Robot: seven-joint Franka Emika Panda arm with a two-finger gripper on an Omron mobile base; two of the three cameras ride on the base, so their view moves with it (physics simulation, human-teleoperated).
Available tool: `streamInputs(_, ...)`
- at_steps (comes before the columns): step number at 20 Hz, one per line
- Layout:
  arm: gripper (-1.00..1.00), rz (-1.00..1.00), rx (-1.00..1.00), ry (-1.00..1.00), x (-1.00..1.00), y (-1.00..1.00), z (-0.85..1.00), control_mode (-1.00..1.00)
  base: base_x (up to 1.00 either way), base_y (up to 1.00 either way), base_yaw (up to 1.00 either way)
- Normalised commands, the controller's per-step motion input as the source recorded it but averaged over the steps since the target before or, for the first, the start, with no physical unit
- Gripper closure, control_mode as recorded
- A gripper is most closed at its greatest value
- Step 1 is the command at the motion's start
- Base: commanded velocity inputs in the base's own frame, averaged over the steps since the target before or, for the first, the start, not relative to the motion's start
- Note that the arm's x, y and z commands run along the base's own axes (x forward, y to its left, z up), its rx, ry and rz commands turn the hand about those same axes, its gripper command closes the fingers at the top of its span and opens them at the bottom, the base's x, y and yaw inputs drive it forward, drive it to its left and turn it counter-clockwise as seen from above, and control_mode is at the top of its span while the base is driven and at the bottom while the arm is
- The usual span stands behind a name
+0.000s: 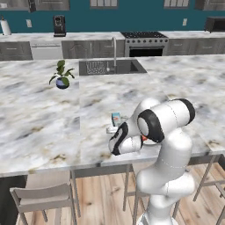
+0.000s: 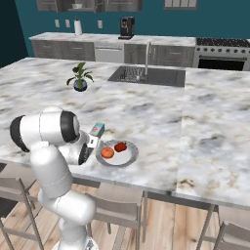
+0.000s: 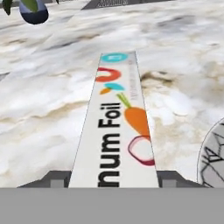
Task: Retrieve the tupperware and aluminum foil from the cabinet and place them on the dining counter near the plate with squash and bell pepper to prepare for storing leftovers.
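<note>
Hand view is showing the potted plant (image 3: 30, 9) at the far upper left, well apart from my work, its dark round pot holding green leaves. At the middle, the aluminum foil (image 3: 118, 122) is running away from me along the marble dining counter (image 3: 43, 100). My end effector (image 3: 113, 179) is straddling its near end, one dark tip at each long side. I cannot tell whether I am clenching the carton or merely flanking it, since the tips are looking flush with its sides.

The risks as I am judging them: if I am lifting away while a tip is dragging on one side, the long carton could be swinging round and sliding into the plate (image 3: 212, 162), which is lying just beside it on the right. If the far end is hanging above the bench while I am letting go, the carton could be dropping and skidding.

Right base view is showing that plate carrying an orange squash (image 2: 108, 153) on its left and a red bell pepper (image 2: 120, 146) just beside it. Both are sitting inside the rim.
</note>
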Motion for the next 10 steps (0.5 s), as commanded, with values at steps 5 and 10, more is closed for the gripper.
streamInputs(5,-1.00,0.01,0.00,-0.07,-0.40,0.02,0.84,-1.00,0.00,0.00,0.00)
streamInputs(10,-1.00,0.03,0.00,-0.09,-0.31,-0.20,1.00,-1.00,0.00,0.00,0.00)
